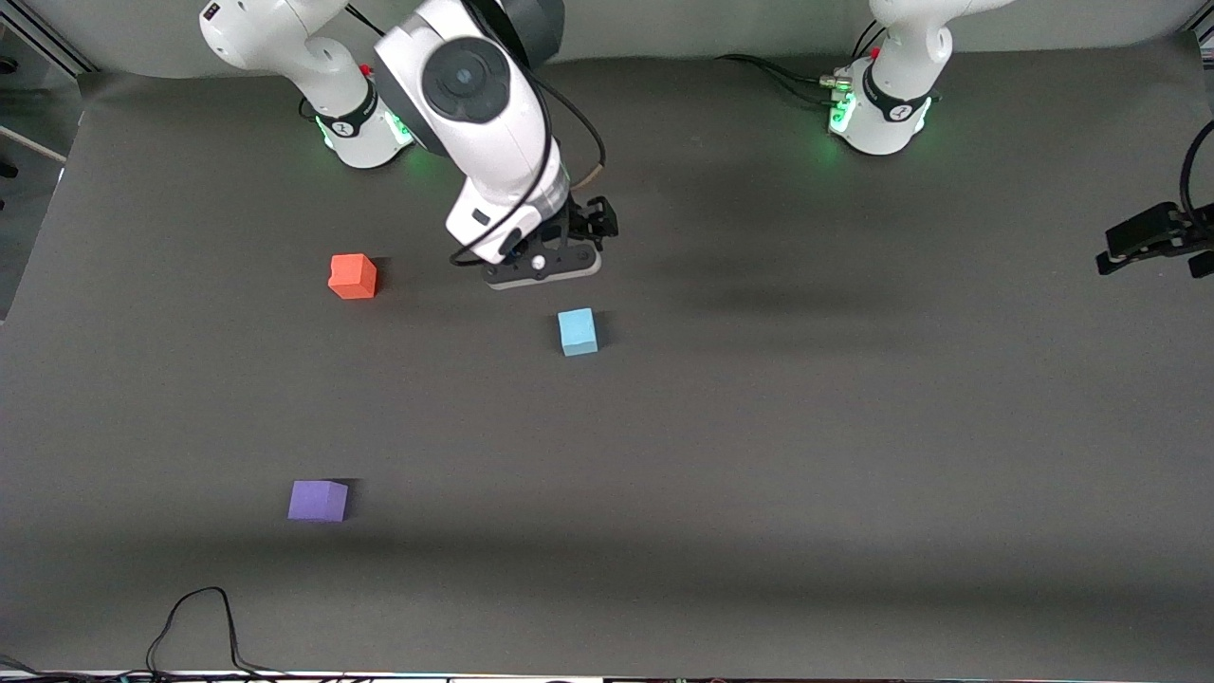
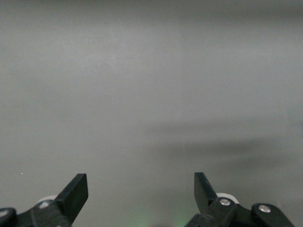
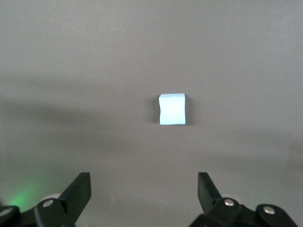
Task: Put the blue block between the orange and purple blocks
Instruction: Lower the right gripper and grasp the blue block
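The blue block (image 1: 578, 331) lies near the middle of the dark table, and in the right wrist view the blue block (image 3: 172, 109) sits ahead of the fingers. My right gripper (image 1: 545, 266) hangs open and holds nothing, over the table just on the robot-base side of that block; the wrist view shows the right gripper (image 3: 142, 182) with bare mat between its fingers. The orange block (image 1: 353, 276) rests toward the right arm's end. The purple block (image 1: 318, 500) is nearer the front camera than the orange one. My left gripper (image 2: 141, 182) is open over bare mat, and that arm is moving.
The two robot bases (image 1: 365, 128) (image 1: 882, 114) stand along the table's back edge. Black hardware (image 1: 1152, 237) juts in at the left arm's end. A black cable (image 1: 199, 626) loops on the edge nearest the front camera.
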Available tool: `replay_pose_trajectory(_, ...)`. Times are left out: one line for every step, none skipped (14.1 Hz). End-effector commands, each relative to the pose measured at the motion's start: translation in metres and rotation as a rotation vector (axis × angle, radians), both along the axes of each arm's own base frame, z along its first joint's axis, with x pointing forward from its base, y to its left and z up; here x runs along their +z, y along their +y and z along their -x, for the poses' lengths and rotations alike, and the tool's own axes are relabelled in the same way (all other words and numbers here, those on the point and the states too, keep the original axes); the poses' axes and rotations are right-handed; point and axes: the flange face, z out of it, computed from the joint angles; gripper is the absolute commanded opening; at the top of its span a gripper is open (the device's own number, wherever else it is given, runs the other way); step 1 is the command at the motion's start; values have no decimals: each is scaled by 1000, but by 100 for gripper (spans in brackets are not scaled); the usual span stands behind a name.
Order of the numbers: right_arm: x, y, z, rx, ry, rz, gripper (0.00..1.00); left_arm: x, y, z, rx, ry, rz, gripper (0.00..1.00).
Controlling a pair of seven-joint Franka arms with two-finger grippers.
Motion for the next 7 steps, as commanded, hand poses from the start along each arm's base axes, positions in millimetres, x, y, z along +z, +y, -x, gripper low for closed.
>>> replay_pose_trajectory(-58,-9,8,25,-41,4,100,3,-17,14,-21,-7,-30,100)
replay_pose_trajectory(-78,-12,8,35,-62,1,100,4,-19,16,-24,-13,-33,100)
replay_pose_trajectory(-97,-15,10,39,-84,0,100,5,-19,16,-18,-16,-33,100)
replay_pose_trajectory(-116,-18,9,37,-93,7,100,5,-21,15,-12,-16,-33,100)
replay_pose_trajectory(-134,-18,9,44,-101,18,100,3,-22,14,-3,-13,-34,100)
replay_pose_trajectory(-155,-15,9,47,-103,26,100,3,-25,14,-3,-14,-34,100)
replay_pose_trajectory(-173,-14,7,46,-103,32,100,4,-27,14,16,-17,-32,100)
